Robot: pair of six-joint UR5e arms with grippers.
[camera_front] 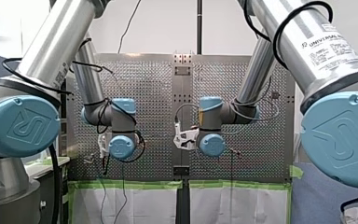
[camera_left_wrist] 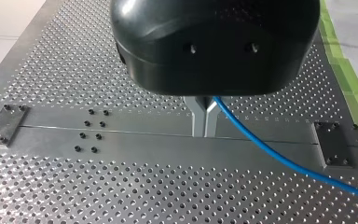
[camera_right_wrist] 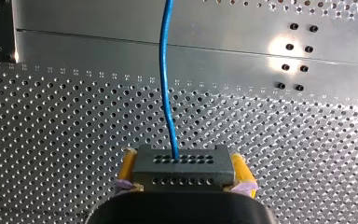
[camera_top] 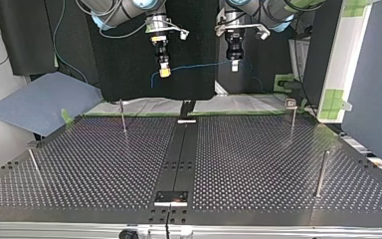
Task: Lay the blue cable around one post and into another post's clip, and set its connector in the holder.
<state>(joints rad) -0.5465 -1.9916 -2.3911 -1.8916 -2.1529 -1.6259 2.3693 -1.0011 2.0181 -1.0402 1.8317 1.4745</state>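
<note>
Nearest in the top view, a plain post (camera_top: pixel 321 174) stood by the table's (camera_top: pixel 258 164) edge at that view's right. A thin post (camera_top: pixel 123 117) and a clip-topped post (camera_top: pixel 292 117) rose near its far edge. Above the table, my right gripper (camera_right_wrist: pixel 182 165) was clenched on the dark connector (camera_right_wrist: pixel 181 160), a yellow pad at each end. The blue cable (camera_top: pixel 199 64) ran from it to my left gripper (camera_left_wrist: pixel 204 130), whose metal fingers were pinched on it.
</note>
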